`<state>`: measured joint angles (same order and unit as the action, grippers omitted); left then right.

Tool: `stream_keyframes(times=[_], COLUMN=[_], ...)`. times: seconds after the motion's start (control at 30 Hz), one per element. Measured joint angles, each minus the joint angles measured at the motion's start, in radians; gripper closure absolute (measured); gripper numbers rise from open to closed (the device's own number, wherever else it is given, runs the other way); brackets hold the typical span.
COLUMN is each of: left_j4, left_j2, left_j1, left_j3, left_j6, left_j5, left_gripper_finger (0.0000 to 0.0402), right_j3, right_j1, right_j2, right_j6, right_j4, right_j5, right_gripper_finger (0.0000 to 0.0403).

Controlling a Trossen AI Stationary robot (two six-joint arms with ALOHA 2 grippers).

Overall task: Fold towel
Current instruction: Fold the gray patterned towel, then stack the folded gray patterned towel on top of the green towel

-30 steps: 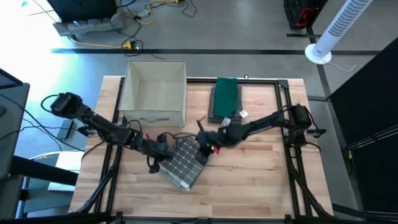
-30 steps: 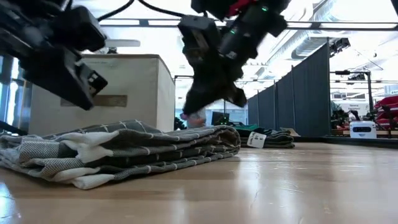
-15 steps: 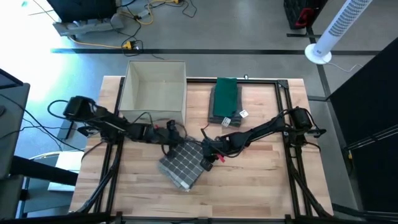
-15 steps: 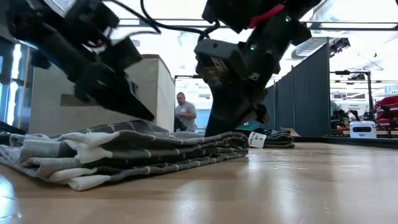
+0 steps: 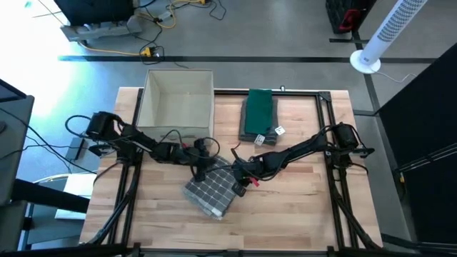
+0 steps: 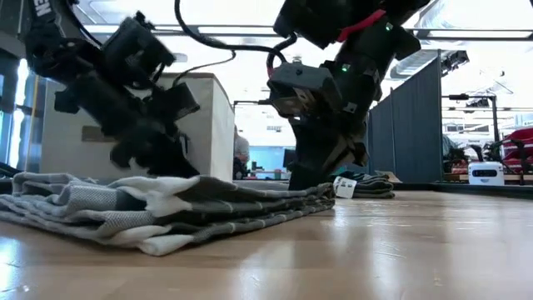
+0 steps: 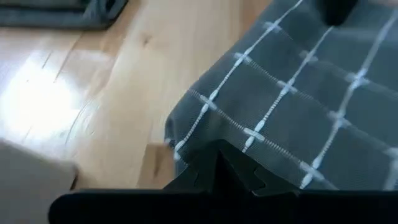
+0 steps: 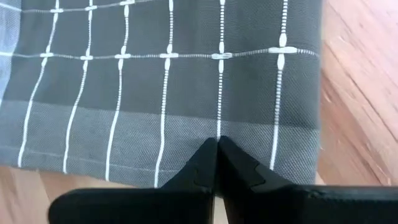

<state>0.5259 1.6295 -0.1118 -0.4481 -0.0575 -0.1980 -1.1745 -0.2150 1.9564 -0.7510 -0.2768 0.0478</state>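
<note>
Left end effector (image 5: 201,171) moved onto towel (image 5: 212,194) (right (image 5: 238,173) too).

both grippers sit low on the grey checked towel (image 5: 214,191), the left gripper (image 5: 202,171) at its far corner, the right gripper (image 5: 238,178) at its right edge. just behind the left gripper the open box (image 5: 177,107) blocks passage. beyond the right gripper lie folded green towels (image 5: 258,114). bare table (image 5: 300,207) lies open on the near side.

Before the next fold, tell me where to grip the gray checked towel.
Probably pinch the gray checked towel at the two back corners of its top layer, coming straight down. It lies flat and folded, and the left gripper and right gripper sit there.
</note>
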Motion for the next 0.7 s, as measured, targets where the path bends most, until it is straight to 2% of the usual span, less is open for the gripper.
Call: stream_keyframes(times=[0.13, 0.3, 0.4, 0.5, 0.6, 0.7], left_j4=[-0.077, -0.347, -0.524, -0.605, -0.608, -0.605], left_j2=[-0.109, -0.268, -0.342, -0.387, -0.393, -0.378], left_j1=[-0.014, -0.051, -0.098, -0.18, -0.29, -0.381], left_j3=[-0.053, -0.135, -0.145, -0.131, -0.093, -0.045], left_j6=[-0.001, -0.012, -0.102, -0.224, -0.311, -0.335], left_j5=[0.033, 0.099, 0.182, 0.25, 0.229, 0.113], left_gripper_finger=[0.0402, 0.0402, 0.0402, 0.0402, 0.0402, 0.0402], right_j3=[-0.03, -0.094, -0.132, -0.188, -0.269, -0.338], right_j1=[-0.004, -0.035, -0.041, 0.0, 0.054, 0.101], right_j2=[0.0, 0.0, 0.0, 0.0, 0.0, 0.0], right_j6=[-0.005, 0.007, -0.005, 0.005, 0.06, 0.155], right_j4=[0.003, -0.003, -0.038, -0.116, -0.245, -0.375], right_j5=[-0.024, -0.05, -0.053, -0.153, -0.199, -0.147], right_gripper_finger=[0.0403, 0.0403, 0.0403, 0.0403, 0.0403, 0.0403])
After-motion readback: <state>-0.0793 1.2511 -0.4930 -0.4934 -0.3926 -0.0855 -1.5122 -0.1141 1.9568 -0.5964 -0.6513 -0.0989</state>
